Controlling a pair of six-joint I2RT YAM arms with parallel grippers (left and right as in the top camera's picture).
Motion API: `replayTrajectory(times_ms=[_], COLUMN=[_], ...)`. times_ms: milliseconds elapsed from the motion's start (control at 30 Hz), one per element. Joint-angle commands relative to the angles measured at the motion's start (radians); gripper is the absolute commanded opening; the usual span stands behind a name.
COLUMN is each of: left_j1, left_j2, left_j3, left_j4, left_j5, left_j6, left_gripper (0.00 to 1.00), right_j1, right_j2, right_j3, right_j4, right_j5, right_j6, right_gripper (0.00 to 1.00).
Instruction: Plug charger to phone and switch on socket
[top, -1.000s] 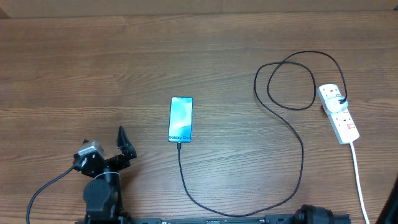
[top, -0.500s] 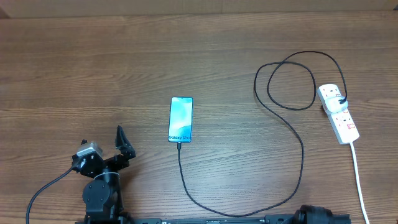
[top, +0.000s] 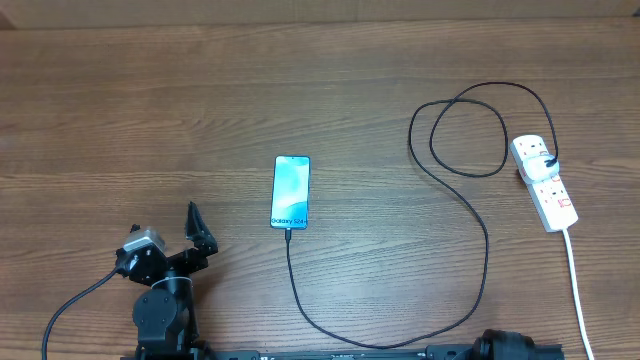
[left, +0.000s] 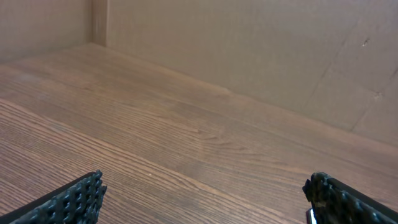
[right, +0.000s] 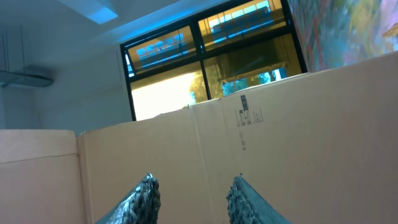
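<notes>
The phone (top: 290, 192) lies flat near the table's middle, its light-blue screen up. The charger's black cable (top: 486, 250) runs from the phone's near end, where its tip (top: 288, 232) meets the edge, in a wide loop to a plug (top: 549, 161) seated in the white socket strip (top: 544, 183) at the right. My left gripper (top: 198, 231) stands open left of the phone and nearer the front edge, and the left wrist view shows the left gripper (left: 202, 198) wide apart over bare wood. The right gripper (right: 193, 193) points upward, open, with nothing between its fingers.
Cardboard walls (left: 249, 50) enclose the table at the back. The socket strip's white cord (top: 578, 285) runs off the front edge at the right. The right arm's base (top: 510, 346) sits at the front edge. A window (right: 211, 56) shows above the cardboard.
The left arm has stayed in place. The phone, cable and socket strip have not moved.
</notes>
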Motion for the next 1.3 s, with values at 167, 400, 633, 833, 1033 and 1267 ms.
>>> replayTrajectory(times_ms=[167,400,633,833,1033,1267], left_j1=[0.006,0.006,0.006,0.006,0.006,0.006], left_j2=[-0.011,-0.011,-0.011,-0.011,-0.011,-0.011], left_j3=[-0.007,-0.007,-0.007,-0.007,-0.007,-0.007], left_j4=[0.001,0.002,0.0,-0.007,-0.007,-0.007], left_j5=[-0.006,0.034,0.156,0.156,0.156,0.156], left_j6=[0.046,0.256,0.291,0.291,0.291,0.291], left_gripper=[1.0,1.0,1.0,1.0,1.0,1.0], right_j1=[-0.006,-0.006,-0.006,-0.006,-0.006,-0.006], right_j2=[-0.012,-0.012,-0.012,-0.012,-0.012,-0.012], right_j3=[0.0,0.0,0.0,0.0,0.001,0.002], right_j4=[-0.003,-0.002,-0.002,-0.002,0.039,0.22], right_j5=[-0.001,-0.001,-0.001,-0.001,0.0,0.042], right_j6=[-0.005,-0.005,-0.005,-0.005,-0.005,-0.005], right_gripper=[0.37,0.38,0.38,0.39,0.45,0.69])
